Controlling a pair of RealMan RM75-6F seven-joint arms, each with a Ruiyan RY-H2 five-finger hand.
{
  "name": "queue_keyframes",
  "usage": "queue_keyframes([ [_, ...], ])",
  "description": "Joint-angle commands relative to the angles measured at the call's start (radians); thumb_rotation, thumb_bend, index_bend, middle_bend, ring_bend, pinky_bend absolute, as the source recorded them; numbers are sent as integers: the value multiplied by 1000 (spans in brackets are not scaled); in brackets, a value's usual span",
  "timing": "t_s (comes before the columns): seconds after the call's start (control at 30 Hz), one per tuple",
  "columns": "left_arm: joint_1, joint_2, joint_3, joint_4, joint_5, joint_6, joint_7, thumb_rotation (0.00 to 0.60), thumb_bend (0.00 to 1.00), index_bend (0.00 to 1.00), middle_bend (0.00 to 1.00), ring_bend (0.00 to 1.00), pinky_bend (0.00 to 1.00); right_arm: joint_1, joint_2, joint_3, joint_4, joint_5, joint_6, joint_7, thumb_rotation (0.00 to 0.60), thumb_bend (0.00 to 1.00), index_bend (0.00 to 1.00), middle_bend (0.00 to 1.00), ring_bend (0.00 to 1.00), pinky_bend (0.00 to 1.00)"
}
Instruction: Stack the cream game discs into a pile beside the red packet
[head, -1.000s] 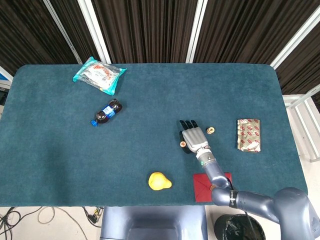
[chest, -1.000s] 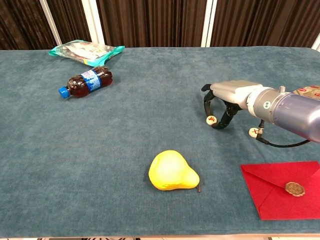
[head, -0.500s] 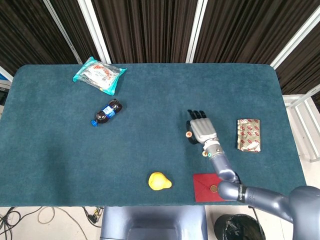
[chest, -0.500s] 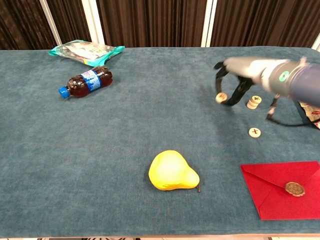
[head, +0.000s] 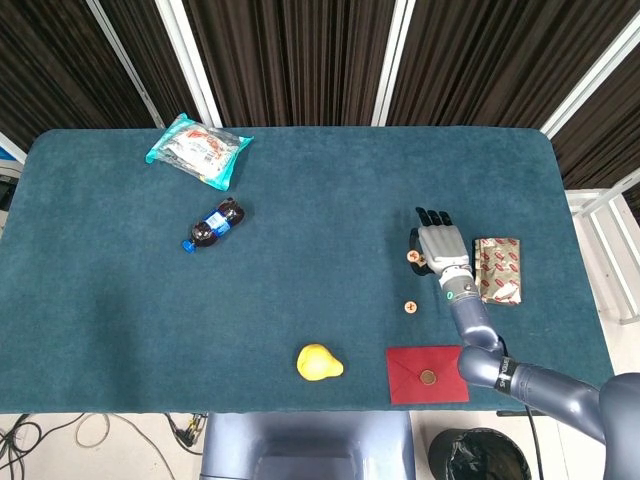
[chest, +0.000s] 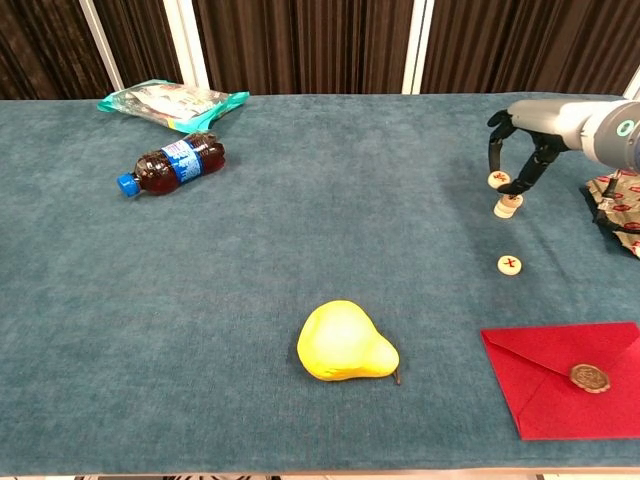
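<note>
My right hand (head: 441, 250) (chest: 532, 134) hangs over the table just left of the red patterned packet (head: 497, 270) (chest: 615, 200). Its fingertips pinch a cream disc (chest: 499, 179) (head: 411, 256) with a red mark. Directly below and slightly right of it, a stack of two cream discs (chest: 508, 207) rests on the cloth; the head view shows part of it at the hand's left edge. A fourth cream disc (chest: 510, 265) (head: 409, 307) lies flat nearer the front, apart from the hand. Neither view shows my left hand.
A red envelope (head: 427, 374) (chest: 560, 378) lies at the front right edge. A yellow pear (head: 319, 362) (chest: 346, 342) sits front centre. A dark drink bottle (head: 214, 224) (chest: 172, 165) and a teal snack bag (head: 198, 149) (chest: 172, 103) lie at the far left.
My right hand has carried the pinched disc to the right, towards the red packet, and now holds it just above the stack resting there. The front disc stayed in place.
</note>
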Motion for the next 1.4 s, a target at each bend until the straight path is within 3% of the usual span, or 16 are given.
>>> queue_keyframes([
  [0.03,0,0,0,0,1,0,0,600,631,51,0,0,0,-1,-2,-6,8,2,-3,1,600,410,537,0,0,0],
  [0.47,0,1,-1,-1,-3,-3,-2,600,631,51,0,0,0,3,-18,-31,55,30,-24,-14,600,412,538,0,0,0],
  [1.4,-1,0,0,1,-4,-2,2,600,632,51,0,0,0,6,-36,-34,104,38,-36,-1,600,411,516,0,0,0],
])
